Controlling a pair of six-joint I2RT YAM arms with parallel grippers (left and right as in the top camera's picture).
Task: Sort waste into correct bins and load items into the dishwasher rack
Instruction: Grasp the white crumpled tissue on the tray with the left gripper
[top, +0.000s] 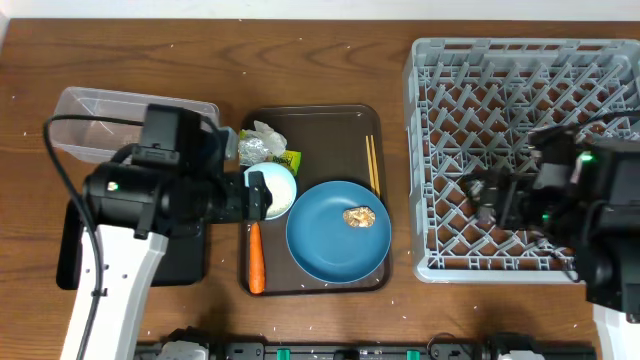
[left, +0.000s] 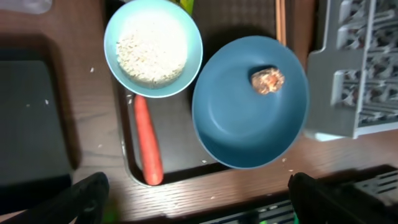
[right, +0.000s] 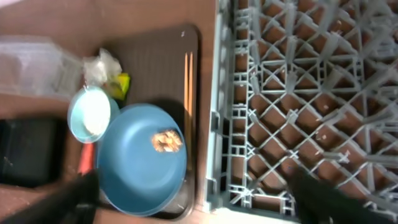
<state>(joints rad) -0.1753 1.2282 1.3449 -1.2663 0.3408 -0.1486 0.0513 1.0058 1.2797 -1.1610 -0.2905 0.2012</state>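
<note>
- The left pincer (top: 258, 193) hangs released, its fingers spread wide with nothing between them, over the left side of the brown serving tray (top: 330, 120).
- It hangs over the left rim of the light blue bowl (left: 152, 46), which is filled with white rice grains (left: 151, 53). The orange carrot (left: 148, 143) lies on the tray just beside the bowl, toward the near edge.
- To the right of the bowl, the blue plate (left: 236, 124) carries a golden-brown morsel (left: 267, 79). The wooden chopsticks (top: 372, 165) lie along the tray's right edge, well apart from this pincer.
- The right pincer (top: 480, 200) is likewise released and empty. It hangs over the grey dishwasher rack (top: 500, 70) on the tabletop (top: 300, 60), away from everything on the tray.
- From overhead, the left arm covers most of the black tray (top: 70, 250) and part of the clear tub (top: 90, 110).
- The silvery wrapper (top: 258, 148) with its green-yellow packet (top: 288, 158) shows at the tray's far left corner, partly behind the arm.
- The right wrist view is blurred, and its fingers show only as dark shapes in the bottom corners.
</note>
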